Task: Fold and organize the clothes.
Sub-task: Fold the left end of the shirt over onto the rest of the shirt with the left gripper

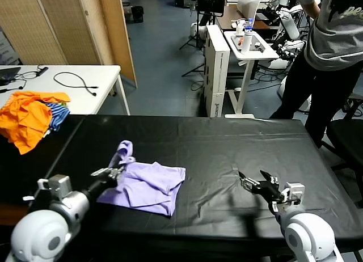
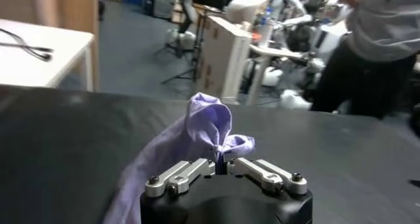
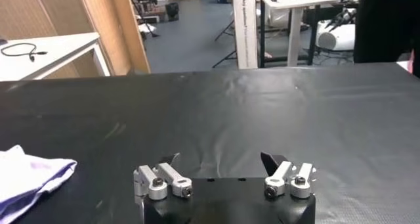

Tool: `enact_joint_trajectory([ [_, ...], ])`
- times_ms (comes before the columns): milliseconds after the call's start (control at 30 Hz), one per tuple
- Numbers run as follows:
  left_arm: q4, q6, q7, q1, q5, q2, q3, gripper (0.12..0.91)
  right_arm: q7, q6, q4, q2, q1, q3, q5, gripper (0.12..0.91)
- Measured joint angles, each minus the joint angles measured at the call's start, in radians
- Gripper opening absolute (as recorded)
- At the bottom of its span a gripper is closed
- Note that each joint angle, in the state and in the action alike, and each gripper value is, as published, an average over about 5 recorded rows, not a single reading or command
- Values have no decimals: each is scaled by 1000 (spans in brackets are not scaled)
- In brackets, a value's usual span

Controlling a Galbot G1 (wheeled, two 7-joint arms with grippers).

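Left gripper (image 1: 115, 172) clamped on a bunched corner of the T-shirt (image 1: 148, 186), jaws pinched nearly together, cloth puckering up in a knot just past the fingertips in the left wrist view (image 2: 220, 166). Right gripper (image 1: 256, 184) spread wide and holding nothing, hovering low over bare bench (image 1: 238, 143), well apart from the shirt. Largest first: black bench filling the near field; white side table (image 1: 68, 86) beyond its left corner, with a cable on top; heap of orange and striped garments (image 1: 31, 117) at the far left, untouched and not part of this job. Then the shirt itself, pale lavender, lying left of centre on the bench, rumpled, partly doubled over on itself, one edge raised by the left gripper, lower right corner flat. Seen from the right wrist, only a pale edge (image 3: 33, 176) off to one side. Judging by the lie: early going. No clean rectangle, no squared edges, sleeves not tucked, layers overlapping unevenly. Left to do, most likely: spread or draw the held corner across, make tidy folds, smooth, and set the bundle neatly aside.
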Motion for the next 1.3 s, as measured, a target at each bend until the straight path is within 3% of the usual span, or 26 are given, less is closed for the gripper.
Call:
enact_joint_trajectory([
  [467, 79, 0, 32, -15, 135, -99, 169, 194, -3, 1, -4, 3, -17, 12, -7, 907],
  [733, 109, 0, 25, -17, 188, -138, 239, 194, -10, 0, -15, -1, -4, -12, -19, 907],
  [1200, 144, -6, 29, -42, 252, -176, 265, 194, -16, -2, -20, -10, 6, -37, -26, 907],
  [1300, 146, -23, 35, -36, 273, -185, 268, 233, -26, -1, -23, -20, 11, -48, -27, 907],
])
